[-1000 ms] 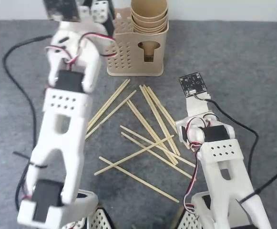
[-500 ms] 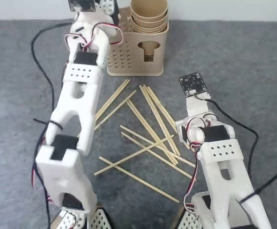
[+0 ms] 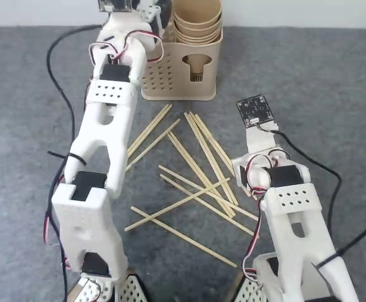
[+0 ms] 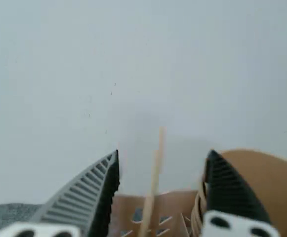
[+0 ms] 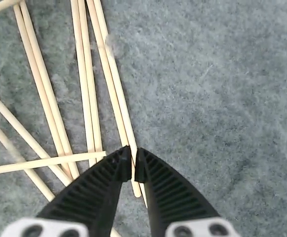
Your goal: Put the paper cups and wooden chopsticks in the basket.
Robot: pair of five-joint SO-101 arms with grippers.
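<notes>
Several wooden chopsticks (image 3: 195, 170) lie crossed on the grey carpet between the arms. The tan perforated basket (image 3: 170, 82) stands at the back, with a stack of paper cups (image 3: 197, 19) in its right part. My left gripper (image 4: 163, 154) is open above the basket's left part (image 4: 158, 212). Two chopsticks stand upright between its fingers and touch neither. The brown cup (image 4: 266, 173) is beside one finger. My right gripper (image 5: 132, 159) is shut, its tips just over a pair of chopsticks (image 5: 111, 84) on the carpet.
The left arm (image 3: 104, 126) stretches along the table's left side up to the basket. Black cables (image 3: 63, 44) trail on the carpet at the left and the right. A white wall rises behind the basket.
The left arm has swung and stretched toward the back, bringing its gripper over the basket's left part. The right arm and the loose chopsticks have not moved.
</notes>
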